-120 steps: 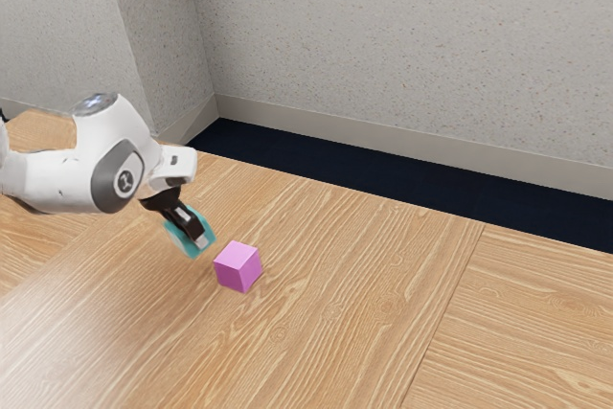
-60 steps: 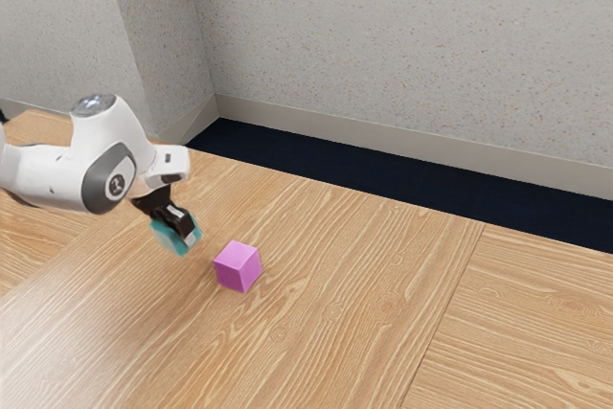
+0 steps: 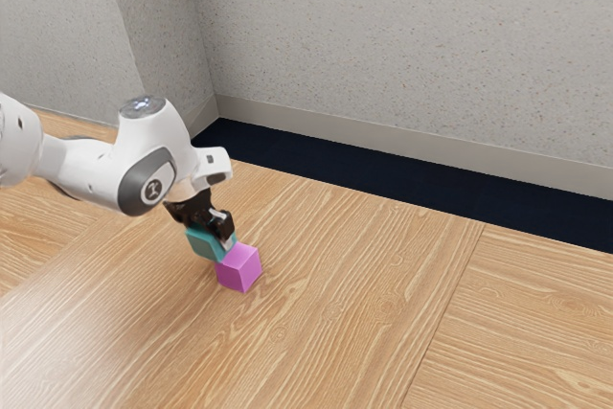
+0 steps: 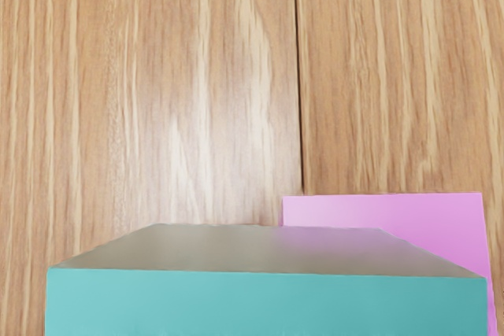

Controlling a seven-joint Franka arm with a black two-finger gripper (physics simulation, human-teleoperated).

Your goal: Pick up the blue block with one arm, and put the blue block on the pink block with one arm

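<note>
The gripper [image 3: 212, 234] pinches the blue block [image 3: 201, 244] between its black fingers, holding it just above the pink block [image 3: 239, 268] and off toward the arm's side. In the exterior view the blue block's lower corner seems to meet the pink block's top edge; whether they touch I cannot tell. It also looks somewhat tilted against the pink block.

From the wrist, the blue block [image 4: 264, 300] sits under the hand and the pink block [image 4: 409, 222] pokes out past one of its corners, so the two are not yet lined up. To do the placing well, I judge the hand should shift across until the pink top is covered evenly, square the faces, then lower gently. Letting go while off-centre would probably tip the blue block off the edge.

The wooden table [image 3: 383, 284] lies bare on every side of the pink block, with a plank seam [image 4: 298, 76] running just beside it. The table's far edge, the dark floor strip [image 3: 402, 174] and the wall are well apart from it, leaving free room to move.
</note>
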